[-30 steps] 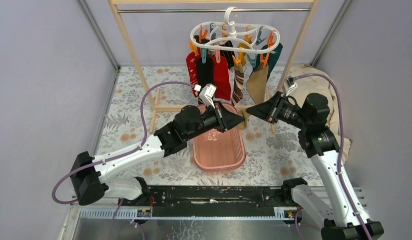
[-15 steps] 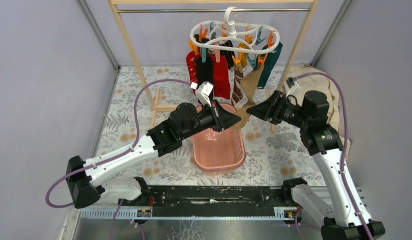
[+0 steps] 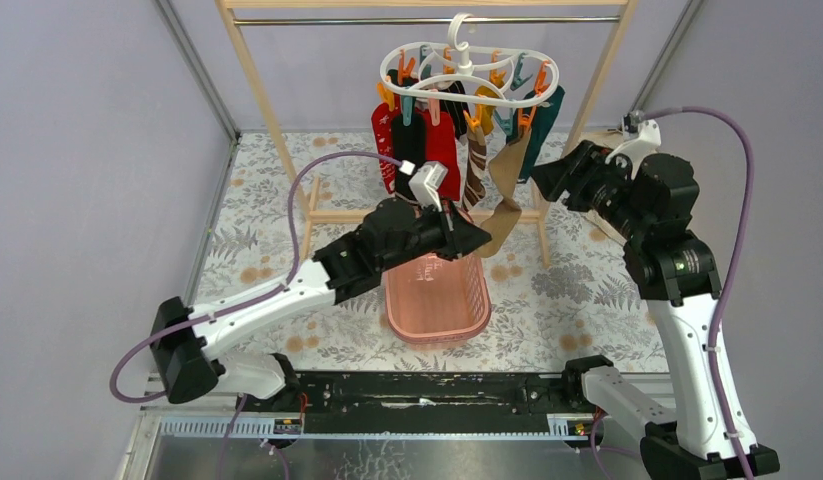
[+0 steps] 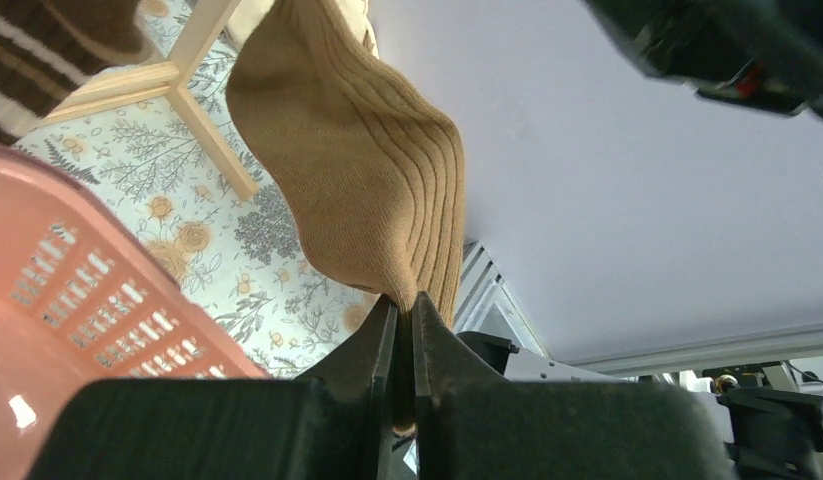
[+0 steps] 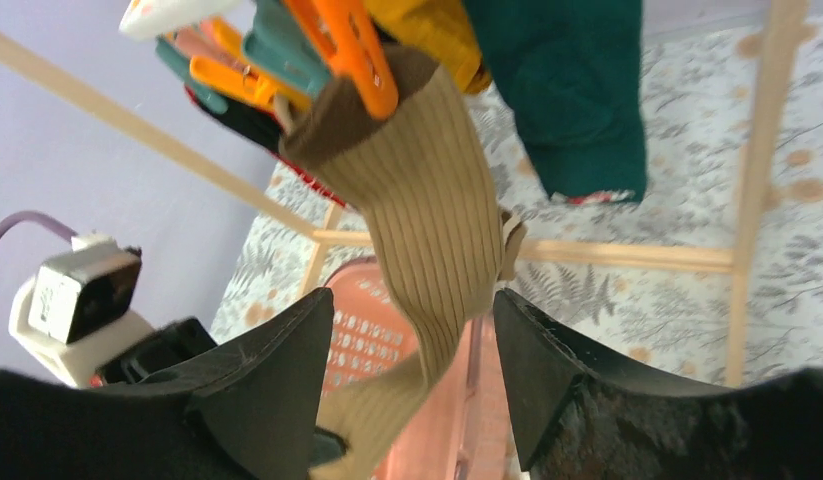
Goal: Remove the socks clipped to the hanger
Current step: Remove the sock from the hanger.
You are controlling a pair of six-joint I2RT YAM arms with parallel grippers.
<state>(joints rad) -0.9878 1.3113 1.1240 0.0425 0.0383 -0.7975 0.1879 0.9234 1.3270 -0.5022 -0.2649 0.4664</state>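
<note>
The white hanger (image 3: pixel 467 75) hangs from the rack's rail with several socks on its orange and teal clips: red (image 3: pixel 442 150), black (image 3: pixel 409 140), striped (image 3: pixel 475 165), dark teal (image 3: pixel 539 125). An olive-brown sock (image 3: pixel 507 195) is held at its top by an orange clip (image 5: pixel 352 55). Its lower end is pinched in my left gripper (image 3: pixel 484 238), which is shut on it (image 4: pixel 405 305) above the basket. My right gripper (image 3: pixel 540 180) is open just right of the hanger. The same sock (image 5: pixel 427 210) hangs ahead of its spread fingers (image 5: pixel 414 310), not touching them.
A pink basket (image 3: pixel 437 290) stands on the floral mat below the hanger. The wooden rack's legs (image 3: pixel 277 130) and low crossbar (image 5: pixel 627 255) frame the socks. Grey walls close in on both sides.
My right gripper has opened, letting go of the olive-brown sock, and has risen to the right beside the hanger. My left gripper keeps its hold and has shifted slightly.
</note>
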